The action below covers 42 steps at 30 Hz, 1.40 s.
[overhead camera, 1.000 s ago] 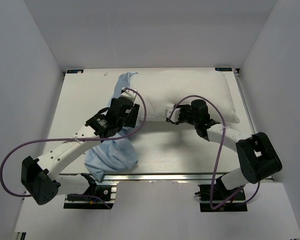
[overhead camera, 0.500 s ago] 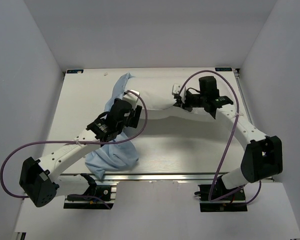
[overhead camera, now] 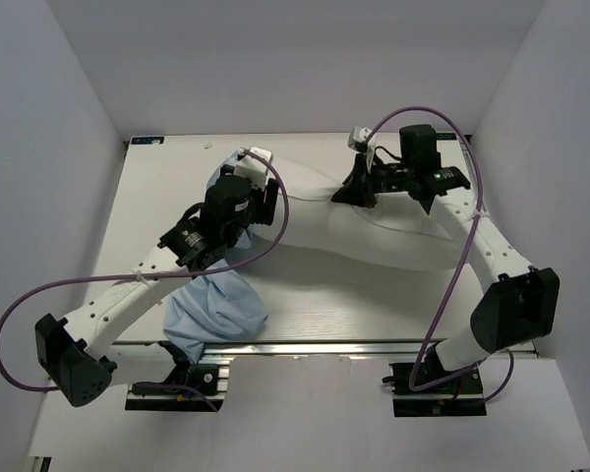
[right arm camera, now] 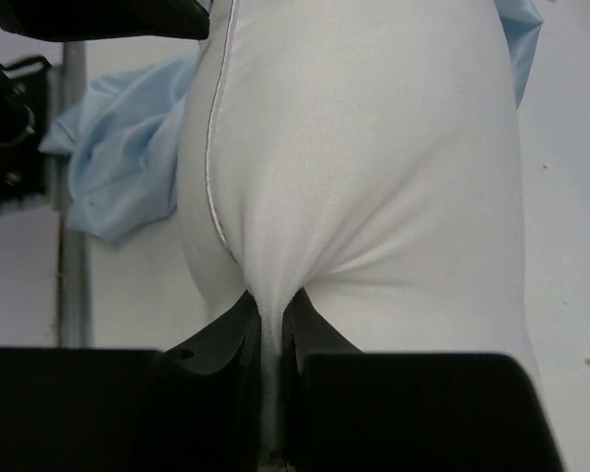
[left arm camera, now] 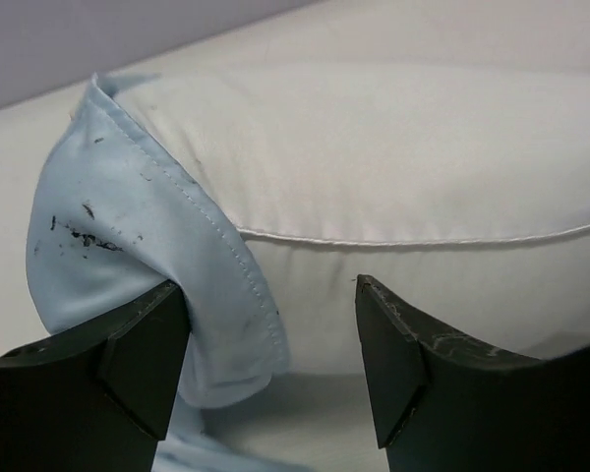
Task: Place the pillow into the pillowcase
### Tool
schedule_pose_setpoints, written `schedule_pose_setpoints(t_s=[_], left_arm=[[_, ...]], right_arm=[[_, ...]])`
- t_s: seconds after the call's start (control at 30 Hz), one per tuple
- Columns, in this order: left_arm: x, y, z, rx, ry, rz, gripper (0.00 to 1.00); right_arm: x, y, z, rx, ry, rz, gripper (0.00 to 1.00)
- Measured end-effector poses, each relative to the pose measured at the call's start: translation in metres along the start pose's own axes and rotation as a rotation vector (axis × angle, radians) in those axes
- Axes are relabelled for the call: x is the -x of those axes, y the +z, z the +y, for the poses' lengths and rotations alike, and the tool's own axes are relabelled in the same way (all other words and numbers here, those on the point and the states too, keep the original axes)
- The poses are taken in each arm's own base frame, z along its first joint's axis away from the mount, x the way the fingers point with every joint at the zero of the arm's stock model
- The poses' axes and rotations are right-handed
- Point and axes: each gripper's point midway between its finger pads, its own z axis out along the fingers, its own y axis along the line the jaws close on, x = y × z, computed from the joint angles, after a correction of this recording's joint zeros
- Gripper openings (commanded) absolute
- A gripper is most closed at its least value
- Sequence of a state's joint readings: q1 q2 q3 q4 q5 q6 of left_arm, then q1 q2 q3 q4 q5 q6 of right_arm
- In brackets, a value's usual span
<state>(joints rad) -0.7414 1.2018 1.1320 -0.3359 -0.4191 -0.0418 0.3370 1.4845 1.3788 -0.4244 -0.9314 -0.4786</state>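
My right pincer (right arm camera: 271,313) has risen above the tabletop (overhead camera: 324,295), clamping a pillow (right arm camera: 354,147) fold; my left pincer (left arm camera: 272,295) gapes at the pillowcase (left arm camera: 108,226) hem.

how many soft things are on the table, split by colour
white: 1, the pillow
light blue: 1, the pillowcase
total: 2
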Motion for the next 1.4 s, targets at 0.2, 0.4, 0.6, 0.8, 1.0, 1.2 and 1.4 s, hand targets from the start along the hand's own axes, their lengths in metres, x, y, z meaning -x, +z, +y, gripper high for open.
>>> schedule_pose_setpoints(t_s=[0.2,0.4,0.6,0.8,1.0,1.2,1.4], left_arm=[[0.078,-0.011,-0.002,-0.026,-0.064,-0.145,0.77],[0.130,-0.010,-0.012,-0.069,-0.111,-0.258,0.81],[0.097,0.041,-0.026,-0.060,-0.107,-0.157,0.81],[0.076,0.055,-0.024,-0.051,-0.160,-0.097,0.79],[0.035,0.024,-0.014,-0.042,-0.250,-0.044,0.79],[0.002,0.000,-0.004,-0.014,-0.366,-0.013,0.78],[-0.026,0.002,-0.005,0.014,-0.423,0.041,0.79]], right_arm=[[0.017,-0.001,-0.010,0.069,0.287,-0.079,0.06],[0.005,-0.004,-0.036,0.101,0.578,-0.115,0.07],[-0.015,-0.004,-0.086,0.059,0.708,-0.112,0.10],[-0.012,-0.003,-0.140,-0.020,0.681,-0.133,0.22],[-0.014,-0.003,-0.193,-0.158,0.580,-0.129,0.67],[-0.019,-0.026,-0.239,-0.331,0.490,-0.126,0.89],[0.008,-0.081,-0.274,-0.511,0.300,-0.149,0.89]])
